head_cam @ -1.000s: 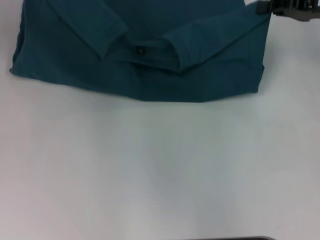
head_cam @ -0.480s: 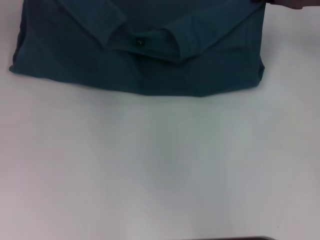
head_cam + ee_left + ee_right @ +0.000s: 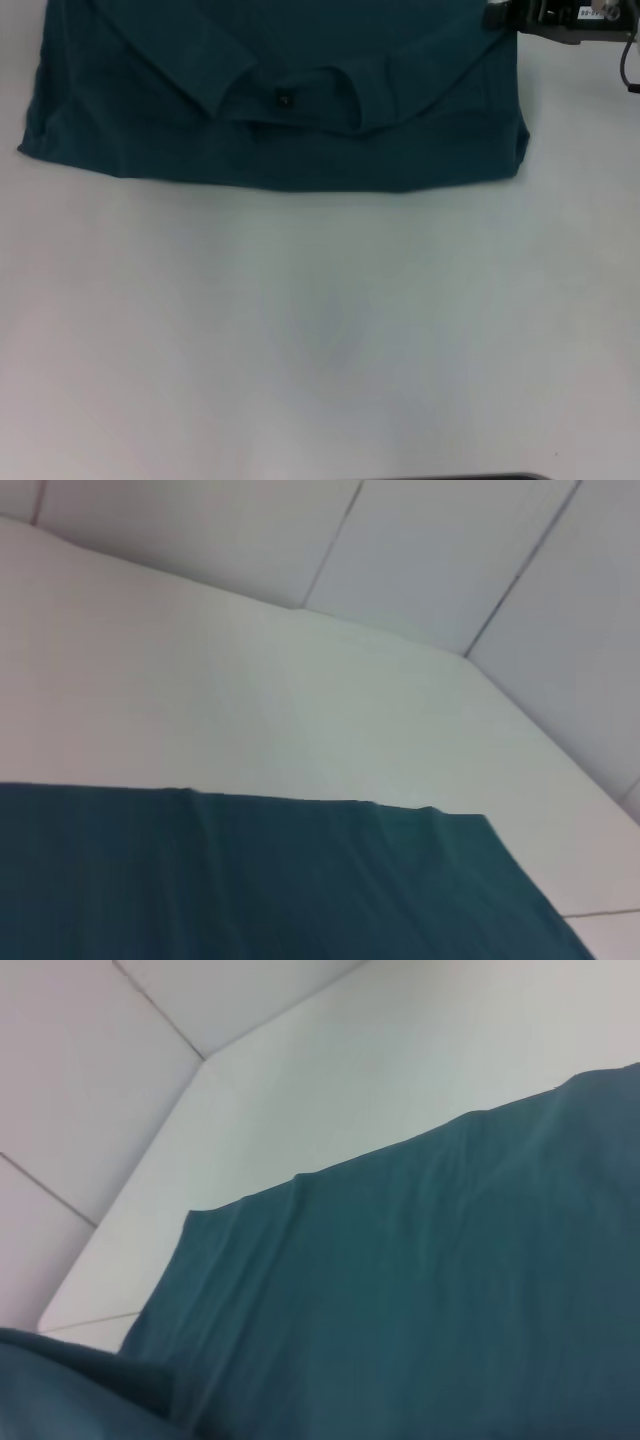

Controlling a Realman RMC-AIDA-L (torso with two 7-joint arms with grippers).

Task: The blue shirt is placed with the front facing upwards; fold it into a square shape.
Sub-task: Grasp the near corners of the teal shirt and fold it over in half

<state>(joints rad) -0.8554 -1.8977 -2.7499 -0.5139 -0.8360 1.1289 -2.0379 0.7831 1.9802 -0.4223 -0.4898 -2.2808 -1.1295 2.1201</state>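
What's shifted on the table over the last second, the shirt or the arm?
The right gripper at the blue shirt's far right corner slipped nearly out of the head view, then came back. The shirt's near edge drew slightly away from the robot and straightened. Its right folded-in sleeve shifted with the right gripper, and the small dark neck label moved slightly away, then came back. The left gripper is not seen.

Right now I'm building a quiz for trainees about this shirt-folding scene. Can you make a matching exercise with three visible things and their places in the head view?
Things:
1. dark teal-blue cotton shirt
2. small dark neck label
3. right gripper

Places:
A. at the shirt's far right corner
B. spread across the far part of the white table
C. in the collar opening between the folded-in sleeves

Pairs: 1-B, 2-C, 3-A
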